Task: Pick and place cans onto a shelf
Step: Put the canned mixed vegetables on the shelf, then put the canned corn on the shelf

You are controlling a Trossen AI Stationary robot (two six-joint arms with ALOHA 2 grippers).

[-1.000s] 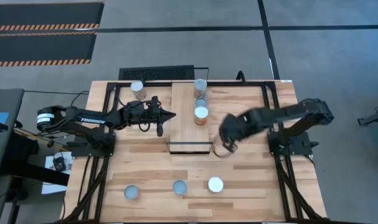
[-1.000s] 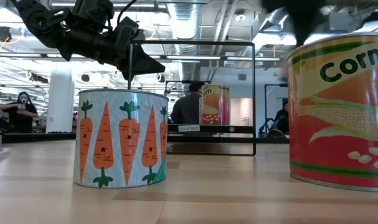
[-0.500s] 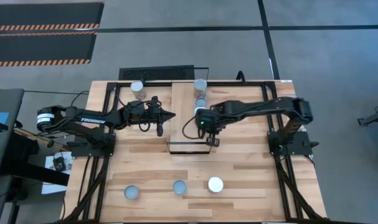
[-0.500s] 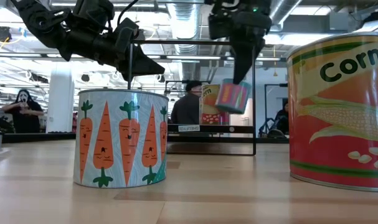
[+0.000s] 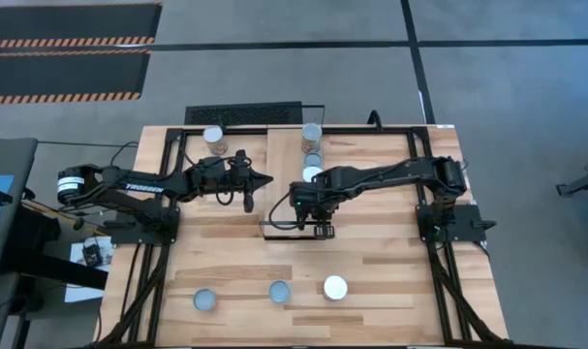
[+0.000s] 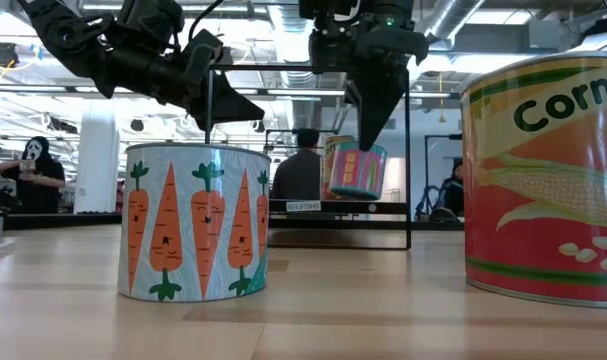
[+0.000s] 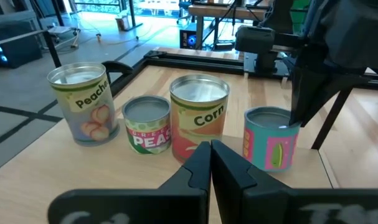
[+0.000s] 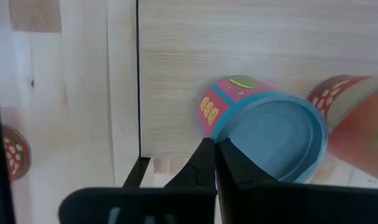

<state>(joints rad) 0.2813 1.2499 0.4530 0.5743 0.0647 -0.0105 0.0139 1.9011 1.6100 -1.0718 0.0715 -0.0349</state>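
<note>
The shelf (image 5: pixel 284 155) is a light-wood plank on a black frame at the table's middle. Three cans stand in a row on it: Peaches (image 7: pixel 83 102), Peas (image 7: pixel 148 124) and Corn (image 7: pixel 199 115). My right gripper (image 5: pixel 309 202) is over the shelf's near half, shut on a teal and pink can (image 8: pixel 269 134), which also shows in the low view (image 6: pixel 358 170). My left gripper (image 5: pixel 263 179) hovers shut and empty just left of the shelf. One more can (image 5: pixel 213 136) stands on the table at the far left. My right gripper pinches the teal can's top rim (image 8: pixel 215 147) between its two fingers, on one side of the round top. The fingers (image 6: pixel 373 105) come from above, pointing down. The can hangs slightly tilted below them, close over the shelf plank; whether its base touches I cannot tell.
Three cans stand near the table's front edge: two grey-topped (image 5: pixel 205 300) (image 5: pixel 279 291) and one white-topped (image 5: pixel 335 287). In the low view a carrot can (image 6: pixel 193 220) and a corn can (image 6: pixel 548 180) fill the foreground. People show in the room behind.
My right gripper has carried the teal can from right of the shelf's near end, toward the left edge, to over the shelf. It has then come down; the can hangs lower and more upright than half a second ago.
</note>
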